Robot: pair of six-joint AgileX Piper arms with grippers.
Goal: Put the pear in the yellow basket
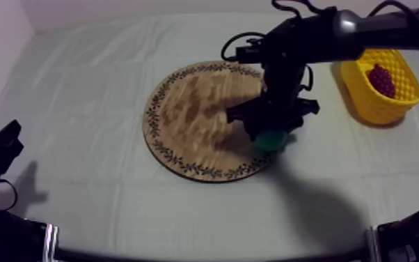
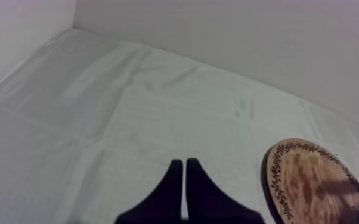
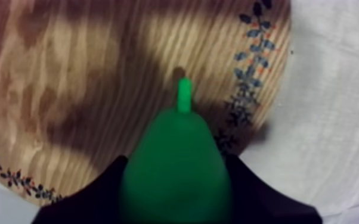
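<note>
The green pear [image 1: 271, 140] sits between the fingers of my right gripper [image 1: 271, 134], over the right rim of the round wooden board [image 1: 197, 117]. In the right wrist view the pear [image 3: 177, 167] has a black finger pressed against each side, its stem pointing away over the board [image 3: 68, 77]. The yellow basket [image 1: 379, 87] stands at the far right with a small red fruit [image 1: 381, 79] inside. My left gripper [image 1: 2, 143] rests low at the left; its fingers [image 2: 185, 187] lie together over bare cloth, with nothing held.
The board's patterned rim [image 2: 313, 179] shows beside my left gripper's fingers, off toward the table's middle. The right arm [image 1: 337, 31] reaches in from the upper right, above the cloth between board and basket. A wall runs along the far edge.
</note>
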